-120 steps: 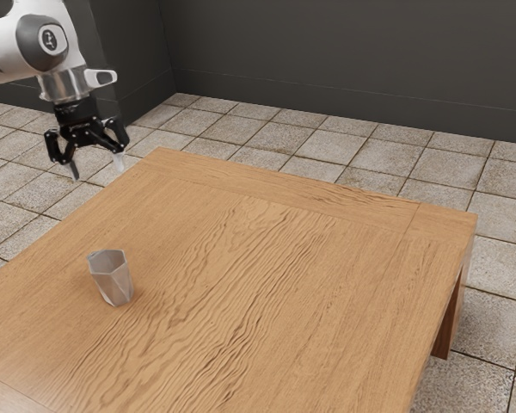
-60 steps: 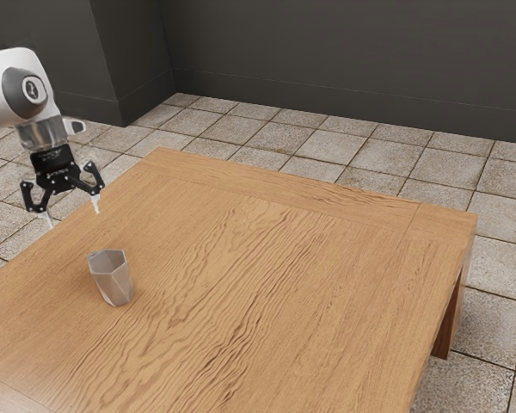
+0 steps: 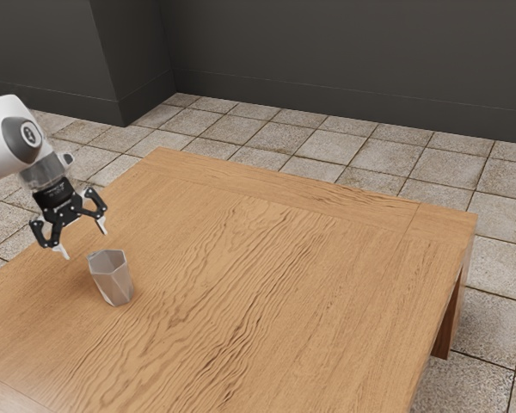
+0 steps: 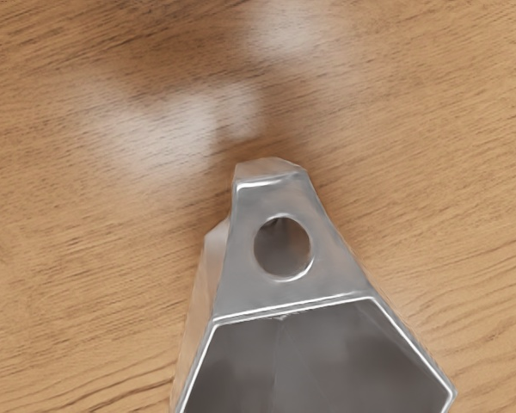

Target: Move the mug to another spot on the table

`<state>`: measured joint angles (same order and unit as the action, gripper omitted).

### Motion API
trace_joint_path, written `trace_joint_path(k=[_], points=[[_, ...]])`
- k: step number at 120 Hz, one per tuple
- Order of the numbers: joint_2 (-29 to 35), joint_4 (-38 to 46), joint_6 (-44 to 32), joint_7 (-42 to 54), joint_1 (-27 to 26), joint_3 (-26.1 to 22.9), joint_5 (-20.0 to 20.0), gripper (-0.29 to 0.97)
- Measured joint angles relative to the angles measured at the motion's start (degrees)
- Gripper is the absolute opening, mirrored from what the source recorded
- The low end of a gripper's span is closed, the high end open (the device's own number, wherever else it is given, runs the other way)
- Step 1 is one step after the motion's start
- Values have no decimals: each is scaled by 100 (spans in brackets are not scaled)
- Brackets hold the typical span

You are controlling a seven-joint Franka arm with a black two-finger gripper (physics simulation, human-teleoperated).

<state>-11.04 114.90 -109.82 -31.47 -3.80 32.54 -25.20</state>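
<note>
Faceted grey metal mug (image 3: 112,277), upright on the light-brown wooden tabletop (image 3: 284,258), close to the tabletop's edge at the exterior view's left and well apart from its far corner at the exterior view's right. Open mouth upward, angular rim, sides narrowing toward the base. Black two-finger gripper (image 3: 83,243) on the white arm (image 3: 9,146), hanging above the wood just up and toward the exterior view's left of the mug, near it and not touching. Fingers (image 3: 63,252) spread wide, pale tips pointing down, nothing between them. Dark round cap on the arm's white joint, with a small pale mark too small to read. Seen from the wrist: mug (image 4: 284,353) just under the hand, rim angular and bright, inside dull grey. Flat metal handle tab (image 4: 279,206) sloping up the mug's side, pierced by one round hole, grey metal dimly visible through it. Tabletop (image 4: 112,86) beyond the handle, grain in long wavy lines, with soft pale patches on the wood. Around the table, grey stone floor tiles (image 3: 370,146) and a dark grey wall (image 3: 327,43) behind.
</note>
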Motion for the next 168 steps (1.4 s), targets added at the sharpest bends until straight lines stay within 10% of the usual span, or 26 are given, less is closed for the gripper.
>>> trace_joint_path(k=[168], points=[[-472, 746, -2348, -559, -25, -380, -333, 40]])
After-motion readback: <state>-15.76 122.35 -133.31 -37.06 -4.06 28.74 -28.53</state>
